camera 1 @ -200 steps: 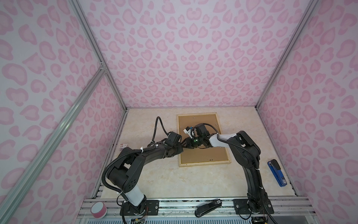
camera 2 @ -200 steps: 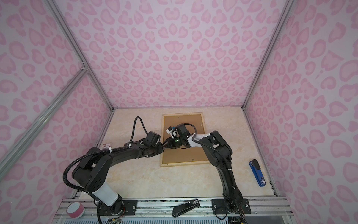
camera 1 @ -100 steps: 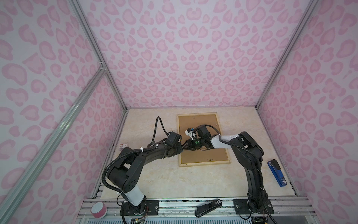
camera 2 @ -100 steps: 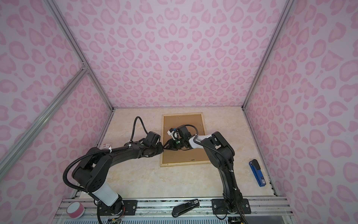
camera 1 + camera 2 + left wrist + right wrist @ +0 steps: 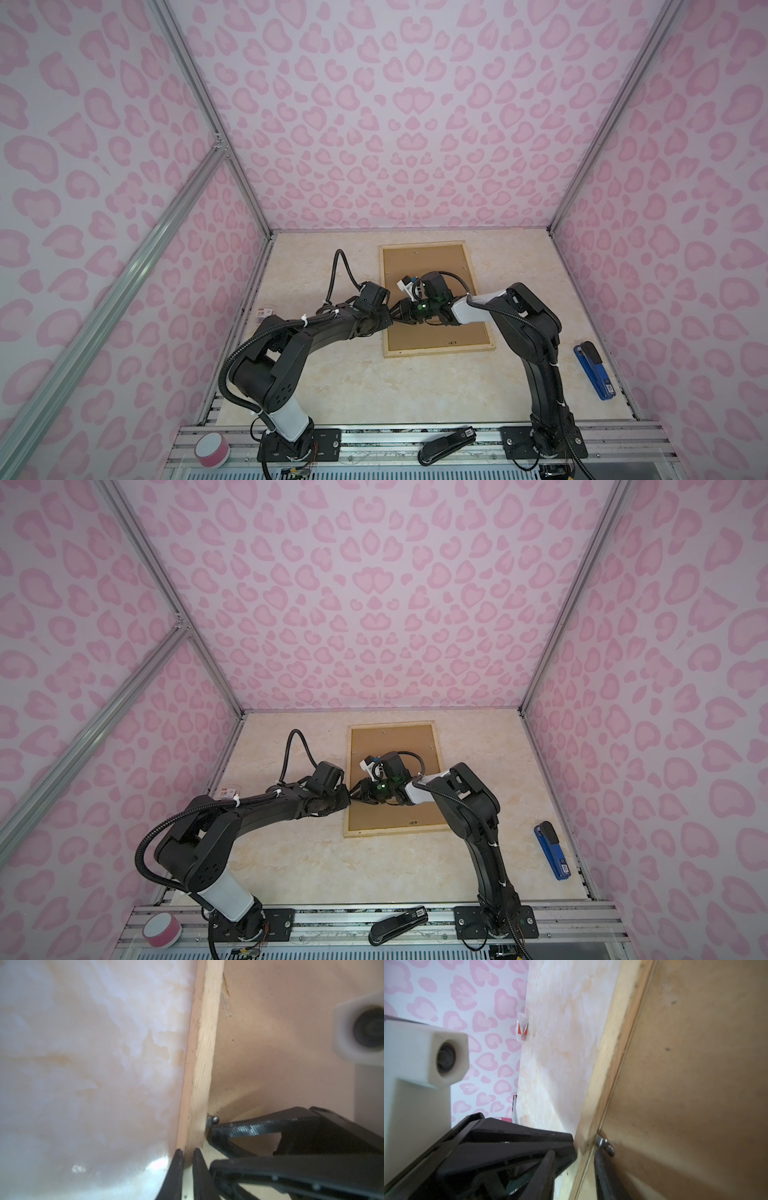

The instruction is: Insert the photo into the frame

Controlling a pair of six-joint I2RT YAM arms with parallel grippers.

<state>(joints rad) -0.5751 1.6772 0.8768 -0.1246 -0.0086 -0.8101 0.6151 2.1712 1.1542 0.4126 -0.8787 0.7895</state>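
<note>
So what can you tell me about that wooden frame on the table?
The frame is a rectangle of thin, pale wood strips, lying flat on the table, back side up. A brown board fills it, and a small metal tab sits at the inner edge of one long strip. The left end effector pinches that strip; the right end effector, open, has a finger beside the tab.

Large rectangular frame (image 5: 436,352) of thin pale wood strips, lying flat, back side up on the table (image 5: 374,386), toward its far edge, brown board (image 5: 415,266) filling it
</note>
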